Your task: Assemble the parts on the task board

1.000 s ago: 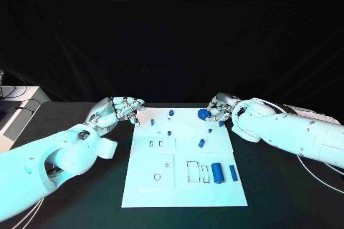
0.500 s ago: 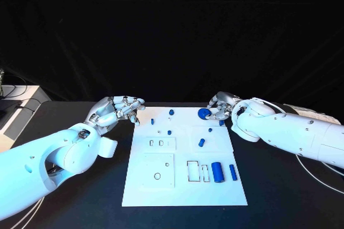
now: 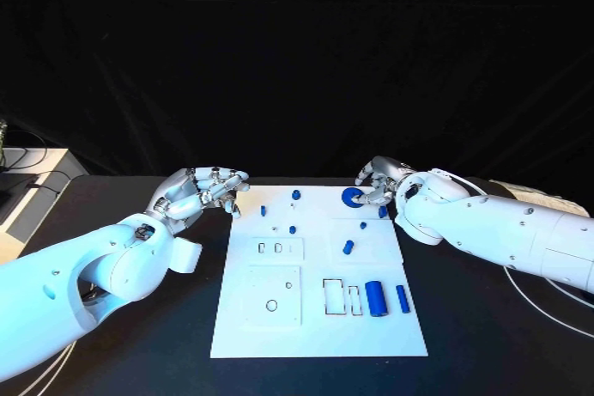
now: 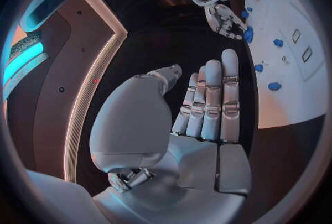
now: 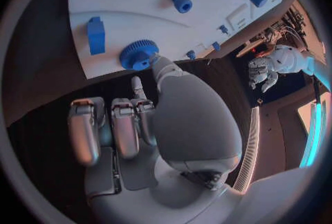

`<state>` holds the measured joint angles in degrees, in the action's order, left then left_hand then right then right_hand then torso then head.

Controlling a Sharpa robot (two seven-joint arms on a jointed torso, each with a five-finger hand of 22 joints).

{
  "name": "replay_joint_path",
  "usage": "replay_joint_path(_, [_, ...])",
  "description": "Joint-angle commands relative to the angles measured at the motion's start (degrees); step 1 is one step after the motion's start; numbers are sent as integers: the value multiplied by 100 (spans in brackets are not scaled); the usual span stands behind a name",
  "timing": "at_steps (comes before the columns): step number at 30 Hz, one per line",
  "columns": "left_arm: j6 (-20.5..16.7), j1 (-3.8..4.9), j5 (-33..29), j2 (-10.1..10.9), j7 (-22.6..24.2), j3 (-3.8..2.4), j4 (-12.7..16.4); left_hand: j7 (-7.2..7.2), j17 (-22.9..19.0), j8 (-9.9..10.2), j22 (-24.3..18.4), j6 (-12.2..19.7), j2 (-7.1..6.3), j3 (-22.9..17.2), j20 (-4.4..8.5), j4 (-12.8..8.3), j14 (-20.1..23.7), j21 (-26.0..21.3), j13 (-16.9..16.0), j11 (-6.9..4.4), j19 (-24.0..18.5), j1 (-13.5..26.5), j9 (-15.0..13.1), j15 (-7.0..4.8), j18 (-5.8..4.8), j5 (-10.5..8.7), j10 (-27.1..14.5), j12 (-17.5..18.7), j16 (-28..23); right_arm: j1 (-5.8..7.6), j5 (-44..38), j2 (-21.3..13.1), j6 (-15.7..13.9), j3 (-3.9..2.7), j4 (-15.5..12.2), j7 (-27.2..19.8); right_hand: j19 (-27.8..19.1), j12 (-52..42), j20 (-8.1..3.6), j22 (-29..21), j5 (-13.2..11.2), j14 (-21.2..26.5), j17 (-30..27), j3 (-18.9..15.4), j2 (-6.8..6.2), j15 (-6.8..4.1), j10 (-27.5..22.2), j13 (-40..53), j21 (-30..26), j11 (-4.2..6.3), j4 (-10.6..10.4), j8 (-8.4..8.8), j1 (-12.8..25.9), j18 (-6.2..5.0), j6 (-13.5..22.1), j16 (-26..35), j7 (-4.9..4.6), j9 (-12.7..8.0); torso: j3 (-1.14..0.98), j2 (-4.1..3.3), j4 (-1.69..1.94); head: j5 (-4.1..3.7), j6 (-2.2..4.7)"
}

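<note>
At the far right corner of the task board (image 3: pixel 318 327), my right hand (image 3: pixel 378 184) rests a fingertip on the hub of the blue gear (image 5: pixel 138 55), which lies flat on the white plate near its edge. The other fingers curl loosely off the board, so I would not call it a grip; whether anything is pinched I cannot tell. A blue block (image 5: pixel 96 35) sits just beside the gear.

My left hand (image 3: pixel 201 192) hovers off the board's far left corner, fingers partly curled toward the thumb and close together, holding nothing.

I judge the gear light, rigid plastic, its toothed rim giving good purchase while the smooth hub may slip. The best hold looks to be across the rim, thumb opposite a finger. Lying flat, it leaves little to get under, so tipping it first may help.
</note>
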<state>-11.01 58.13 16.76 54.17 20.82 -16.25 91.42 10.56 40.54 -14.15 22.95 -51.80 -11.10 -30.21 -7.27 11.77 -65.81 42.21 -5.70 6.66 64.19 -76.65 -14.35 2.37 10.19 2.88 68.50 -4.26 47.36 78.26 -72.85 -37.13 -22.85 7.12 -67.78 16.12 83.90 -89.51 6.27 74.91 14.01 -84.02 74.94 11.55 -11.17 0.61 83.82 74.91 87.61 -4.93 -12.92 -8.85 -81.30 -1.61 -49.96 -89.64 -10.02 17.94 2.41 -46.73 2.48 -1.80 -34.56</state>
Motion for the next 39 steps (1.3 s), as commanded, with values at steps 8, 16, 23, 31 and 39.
replay_joint_path(8, [95, 2, 21, -10, 2, -4, 8, 8, 9, 27, 12, 31, 0, -13, -6, -19, 0, 39, -8, -10, -15, 35, -6, -15, 22, 3, -17, 8, 40, -44, -62, 109, 279, 1, 108, 65, 470, -13, 45, 1213, 29, -595, 1494, -6, -16, 30, 579, 1469, 3, -29, -59, -34, -39, 86, -47, -33, -2, 7, 2, -4, 5, 35, -62])
replay_joint_path(16, [89, 2, 21, 2, -2, -4, 8, 8, 9, 27, 12, 31, 0, -13, -6, -19, 0, 39, -8, -10, -15, 35, -6, -15, 22, 3, -17, 8, 40, -51, -89, 112, 380, 2, 131, 91, 477, -24, 44, 1230, 60, -598, 1506, 23, -1, 28, 590, 1481, 17, -25, -71, -48, -65, 91, -69, -36, 3, 11, 1, -1, -7, 40, -78])
replay_joint_path(23, [89, 2, 22, 3, -3, -4, 7, 8, 9, 27, 12, 31, 0, -13, -6, -19, 0, 39, -8, -10, -15, 35, -6, -15, 22, 3, -17, 8, 40, -52, -90, 115, 480, 3, 147, 85, 476, -34, 35, 1236, 260, -598, 1506, 161, 43, 16, 601, 1492, 20, -11, -97, -85, -144, 91, -140, -36, 15, 18, 3, -1, -2, 34, -75])
replay_joint_path(31, [89, 2, 22, 7, -3, -4, 6, 10, 10, 31, 22, 36, 2, -15, -6, -20, 2, 53, -9, -8, -22, 37, -7, -14, 22, 2, -23, 10, 43, -54, -90, 118, 414, 6, 145, 18, 476, -49, 9, 1252, 250, -598, 1506, 860, 197, -16, 618, 1509, 28, 23, -91, -134, -230, 93, -353, -36, 50, -1, 2, 2, 1, 36, -74])
replay_joint_path(39, [91, 2, 22, 9, -3, -4, 3, 10, 10, 31, 22, 36, 2, -15, -6, -20, 2, 53, -9, -8, -22, 37, -7, -14, 22, 2, -23, 10, 43, -58, -369, 86, 36, 6, 6, -92, 488, -49, -12, 1278, 196, -598, 1506, 1160, 126, -40, 618, 1509, 47, 46, 6, -160, -174, 99, -460, -36, 75, -1, 4, -1, -2, 43, -62])
